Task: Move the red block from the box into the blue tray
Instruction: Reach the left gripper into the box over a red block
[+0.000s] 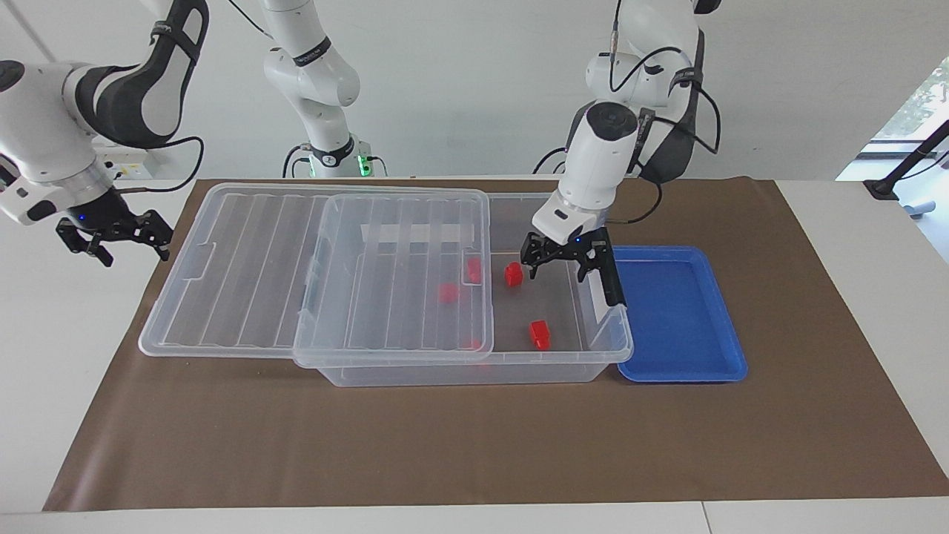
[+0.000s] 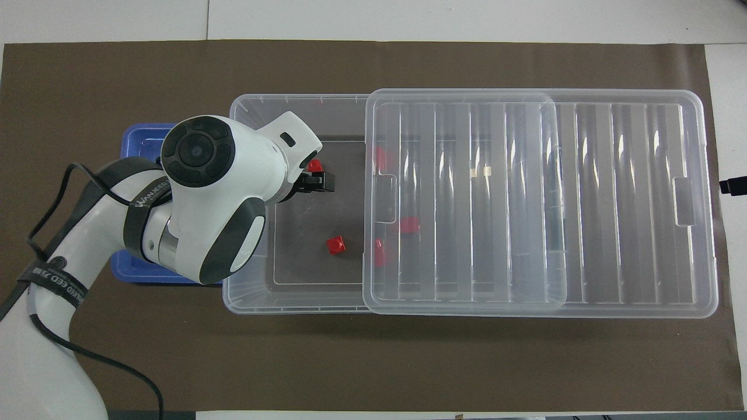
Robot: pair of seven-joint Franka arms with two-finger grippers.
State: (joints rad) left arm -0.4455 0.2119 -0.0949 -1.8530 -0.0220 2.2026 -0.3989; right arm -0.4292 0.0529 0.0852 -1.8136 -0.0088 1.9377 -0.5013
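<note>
While my left gripper [image 1: 567,261] hangs with fingers spread over the box [image 1: 474,367], a red block [image 1: 513,274] sits at its 9 o'clock. Descending off-centre, I risk knocking that block aside. My right gripper [image 1: 118,236] is moving, fingers spread.

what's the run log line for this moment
left gripper: open over box | red block: in box | blue tray: empty | right gripper: moving
</note>
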